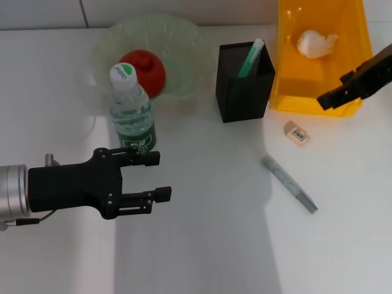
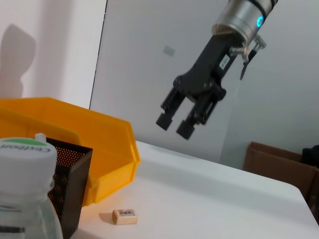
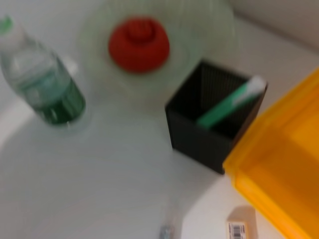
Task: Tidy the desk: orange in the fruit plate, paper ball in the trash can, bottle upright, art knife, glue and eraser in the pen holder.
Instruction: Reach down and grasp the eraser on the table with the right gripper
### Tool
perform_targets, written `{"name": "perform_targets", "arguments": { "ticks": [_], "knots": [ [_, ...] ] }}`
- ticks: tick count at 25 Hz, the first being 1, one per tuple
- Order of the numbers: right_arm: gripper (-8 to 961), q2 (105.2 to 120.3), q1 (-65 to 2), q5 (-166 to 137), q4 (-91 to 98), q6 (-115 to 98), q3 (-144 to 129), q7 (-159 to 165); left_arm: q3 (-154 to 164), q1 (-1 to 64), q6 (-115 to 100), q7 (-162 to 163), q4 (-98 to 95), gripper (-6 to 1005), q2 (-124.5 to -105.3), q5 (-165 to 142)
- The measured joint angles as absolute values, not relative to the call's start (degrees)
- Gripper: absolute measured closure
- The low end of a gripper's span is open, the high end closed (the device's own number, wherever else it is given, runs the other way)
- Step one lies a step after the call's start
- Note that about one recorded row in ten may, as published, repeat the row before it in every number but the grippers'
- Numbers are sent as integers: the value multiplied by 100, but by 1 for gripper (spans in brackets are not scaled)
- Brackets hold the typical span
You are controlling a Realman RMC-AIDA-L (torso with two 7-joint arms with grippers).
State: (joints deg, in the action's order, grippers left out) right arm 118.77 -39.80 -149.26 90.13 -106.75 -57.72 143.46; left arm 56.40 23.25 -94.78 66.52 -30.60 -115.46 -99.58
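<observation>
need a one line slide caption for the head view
Bottle upright, orange in fruit plate, paper ball in trash can; eraser on desk.

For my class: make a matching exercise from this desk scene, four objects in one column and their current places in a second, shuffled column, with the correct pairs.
Objects:
1. orange
2. paper ball
3. eraser
4. bottle

Places:
A. lying on the table near the trash can
B. standing upright near the left end effector
C. in the fruit plate
D. inside the trash can

Pairs: 1-C, 2-D, 3-A, 4-B
</observation>
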Motion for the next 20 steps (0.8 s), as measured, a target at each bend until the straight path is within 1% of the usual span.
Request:
{"name": "perform_targets", "arguments": {
  "ticks": [3,9,20],
  "knots": [
    [298,11920,-4008,-15338,8186,-10080,-6474,14614,5640,2329,-9466,6638,-3058,270,-11555,-9957],
    [299,11925,-4024,-15370,7212,-8951,-7149,15100,5633,2324,-9456,6641,-3058,270,-11558,-9958],
    [301,11942,-4082,-15404,6350,-7767,-8232,15676,5605,2277,-9441,6628,-3051,270,-11561,-9957]
  ]
}}
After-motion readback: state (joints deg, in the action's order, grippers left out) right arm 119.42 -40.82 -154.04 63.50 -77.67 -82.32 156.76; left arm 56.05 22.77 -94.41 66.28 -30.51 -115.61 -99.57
